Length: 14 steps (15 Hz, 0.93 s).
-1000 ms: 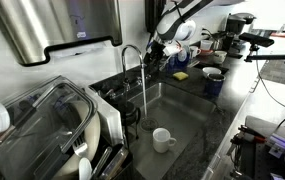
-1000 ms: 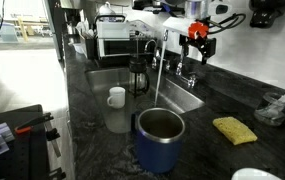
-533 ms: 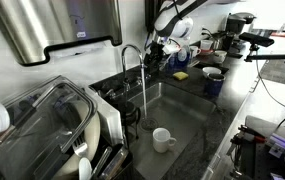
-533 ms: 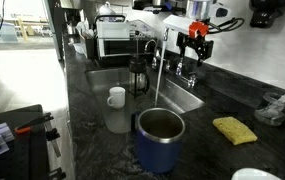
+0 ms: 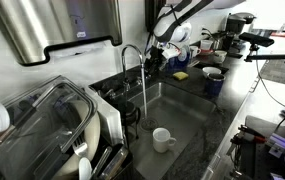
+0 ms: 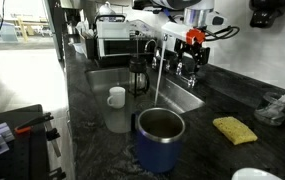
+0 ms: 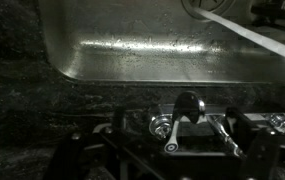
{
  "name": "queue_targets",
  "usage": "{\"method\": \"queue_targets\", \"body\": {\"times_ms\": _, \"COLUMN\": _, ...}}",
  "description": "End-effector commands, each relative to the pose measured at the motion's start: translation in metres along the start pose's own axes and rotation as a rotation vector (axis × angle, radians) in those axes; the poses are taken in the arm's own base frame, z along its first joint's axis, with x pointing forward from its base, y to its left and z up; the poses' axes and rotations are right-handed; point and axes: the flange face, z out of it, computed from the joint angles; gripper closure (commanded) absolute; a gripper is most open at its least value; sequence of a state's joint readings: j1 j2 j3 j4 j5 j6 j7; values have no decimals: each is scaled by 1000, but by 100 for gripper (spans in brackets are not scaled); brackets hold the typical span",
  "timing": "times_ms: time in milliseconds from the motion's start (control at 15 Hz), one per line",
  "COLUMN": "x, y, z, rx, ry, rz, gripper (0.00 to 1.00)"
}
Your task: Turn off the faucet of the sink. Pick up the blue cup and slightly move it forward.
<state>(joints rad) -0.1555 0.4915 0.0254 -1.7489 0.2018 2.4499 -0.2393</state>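
The pincer (image 6: 191, 66) is hanging spread wide just above the faucet handle (image 7: 187, 108), while water (image 6: 158, 80) is pouring into the sink (image 7: 132, 55).

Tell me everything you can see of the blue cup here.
The blue cup is a wide mug with a dark handle, dark blue outside with a metal-looking rim and lining. It stands upright, mouth open, on the dark counter beside the sink, touched by nothing else. The yellow sponge lies apart from it.

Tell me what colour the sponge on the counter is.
Yellow. The sponge shows best in an exterior view, lying on the dark counter.
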Motion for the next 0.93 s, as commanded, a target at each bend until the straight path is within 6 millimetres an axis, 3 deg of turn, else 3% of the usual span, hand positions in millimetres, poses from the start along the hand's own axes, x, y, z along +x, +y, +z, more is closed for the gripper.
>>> {"method": "queue_targets", "body": {"times_ms": 0, "x": -6, "y": 1, "z": 6, "rx": -61, "ry": 7, "rz": -18, "gripper": 0}}
{"method": "queue_targets", "body": {"times_ms": 467, "x": -5, "y": 11, "z": 5, "rx": -193, "ry": 52, "rz": -94, "gripper": 0}}
{"method": "queue_targets", "body": {"times_ms": 867, "x": -8, "y": 47, "z": 0, "rx": -252, "ry": 41, "rz": -77, "gripper": 0}}
